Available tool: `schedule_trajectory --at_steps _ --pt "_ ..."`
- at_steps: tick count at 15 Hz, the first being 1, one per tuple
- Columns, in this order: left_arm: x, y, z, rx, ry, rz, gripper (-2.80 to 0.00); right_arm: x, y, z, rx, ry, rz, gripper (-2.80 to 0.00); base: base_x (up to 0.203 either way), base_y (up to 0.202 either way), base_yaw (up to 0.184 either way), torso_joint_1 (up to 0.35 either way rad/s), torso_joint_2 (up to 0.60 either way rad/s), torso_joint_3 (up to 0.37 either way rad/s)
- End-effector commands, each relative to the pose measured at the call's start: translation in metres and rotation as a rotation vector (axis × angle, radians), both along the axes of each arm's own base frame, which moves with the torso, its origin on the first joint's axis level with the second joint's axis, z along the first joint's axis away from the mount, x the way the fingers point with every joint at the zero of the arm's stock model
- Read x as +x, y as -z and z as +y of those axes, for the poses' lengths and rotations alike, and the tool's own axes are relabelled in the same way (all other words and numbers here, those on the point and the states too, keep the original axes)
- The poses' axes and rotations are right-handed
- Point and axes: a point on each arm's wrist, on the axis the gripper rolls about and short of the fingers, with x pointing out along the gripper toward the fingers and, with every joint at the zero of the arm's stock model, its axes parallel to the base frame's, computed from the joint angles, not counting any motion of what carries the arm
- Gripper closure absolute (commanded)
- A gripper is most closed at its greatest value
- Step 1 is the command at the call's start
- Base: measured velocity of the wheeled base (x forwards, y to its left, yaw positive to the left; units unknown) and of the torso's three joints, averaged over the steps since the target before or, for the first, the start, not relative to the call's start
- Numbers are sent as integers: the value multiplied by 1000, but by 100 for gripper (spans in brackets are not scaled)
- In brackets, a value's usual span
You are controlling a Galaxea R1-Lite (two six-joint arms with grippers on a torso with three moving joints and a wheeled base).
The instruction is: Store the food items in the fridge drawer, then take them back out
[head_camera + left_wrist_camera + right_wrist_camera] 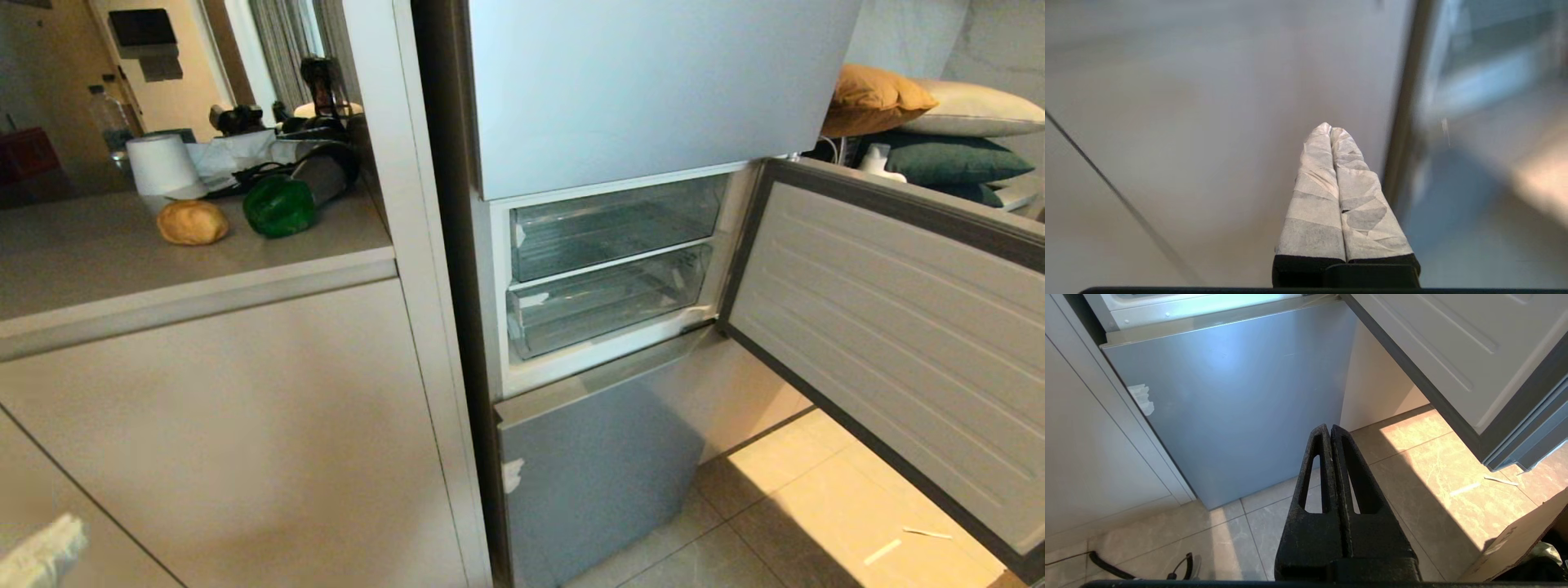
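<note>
Two food items lie on the beige counter (98, 269) at the left: a golden-brown roll (193, 222) and a glossy green bell pepper (279, 206) beside it. The fridge drawer compartment is open. Its middle front (890, 343) is swung out to the right, baring two empty clear bins, the upper (612, 224) above the lower (608, 302). My left gripper (41, 555), wrapped in white tape, sits low at the near left, shut and empty (1330, 127), facing the beige cabinet face (1208, 102). My black right gripper (1329, 426) is shut and empty, low before the lowest fridge front (1229, 396).
A paper roll (162, 163), a water bottle (110, 122), a red tin (28, 151) and dark clutter crowd the counter's back. Pillows (873, 98) lie beyond the fridge. The open front (1453, 355) overhangs the tiled floor. A cardboard box (1523, 539) and a cable (1106, 567) lie on the floor.
</note>
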Motion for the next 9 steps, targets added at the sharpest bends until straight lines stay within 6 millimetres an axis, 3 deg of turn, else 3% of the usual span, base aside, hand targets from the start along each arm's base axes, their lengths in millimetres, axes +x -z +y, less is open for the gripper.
schedule_trajectory --at_steps 1,5,9 --pt "-26 30 0 26 25 42 0 0 0 0 -1 -1 3 0 0 0 0 0 0 0" --pt "-56 59 -1 40 49 30 0 0 0 0 -1 -1 2 0 0 0 0 0 0 0" --pt "-58 64 -2 0 75 -21 0 0 0 0 -12 -5 2 0 0 0 0 0 0 0"
